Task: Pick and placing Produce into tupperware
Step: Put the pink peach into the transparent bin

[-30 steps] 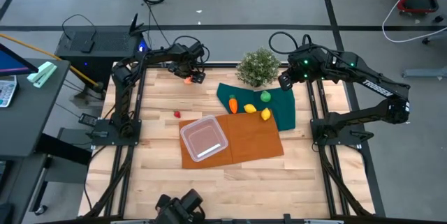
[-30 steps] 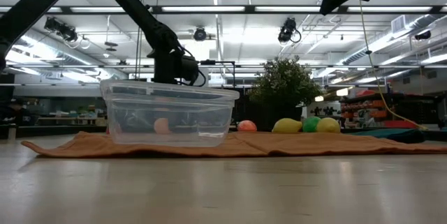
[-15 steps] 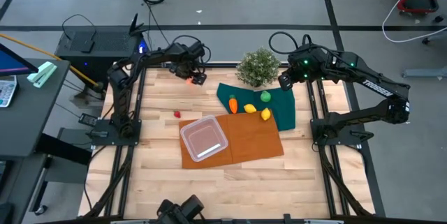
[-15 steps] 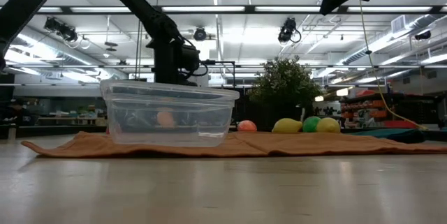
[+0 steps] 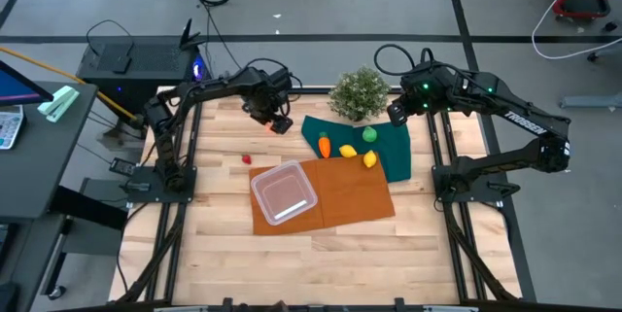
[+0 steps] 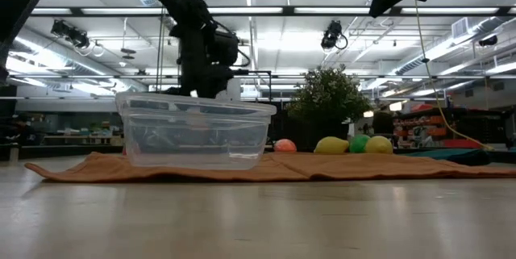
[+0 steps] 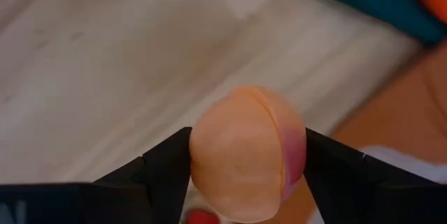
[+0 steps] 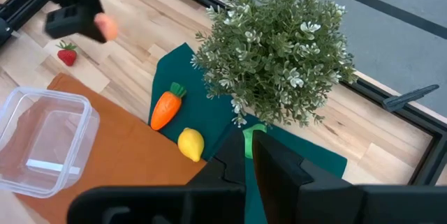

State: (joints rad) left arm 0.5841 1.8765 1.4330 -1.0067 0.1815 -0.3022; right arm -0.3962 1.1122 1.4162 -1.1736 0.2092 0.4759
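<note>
A pale peach-red round fruit (image 7: 244, 155) sits between the fingers of my left gripper (image 5: 273, 122), which is shut on it above the bare wood at the far left of the cloths. The clear tupperware (image 5: 283, 191) rests on an orange cloth (image 5: 345, 195). A carrot (image 5: 324, 144) and a green ball (image 5: 369, 134) lie on the dark green cloth (image 5: 394, 152), two lemons where it meets the orange cloth. A tiny red piece (image 5: 247, 158) lies on the wood. My right gripper (image 8: 248, 155) is shut, raised at the far right beside the plant. My left gripper pinches the fruit by two opposite sides (image 7: 201, 162) between its two fingers (image 7: 164, 174). The fingers come from above, pointing down. The fruit is lifted clear of the table, with the wood and the edge of the orange cloth below it.
A bushy potted plant (image 5: 358, 93) stands at the far edge between the two arms. The table's dark frame rails run along both sides (image 5: 180, 147). Bare wood lies in front of the cloths toward the near edge (image 5: 321, 254).
My left gripper has risen with the fruit and gone toward the table's right and near edge, nearer the tupperware, rolling a little. The fruit, low by the table a second ago, now hangs clear above it.
</note>
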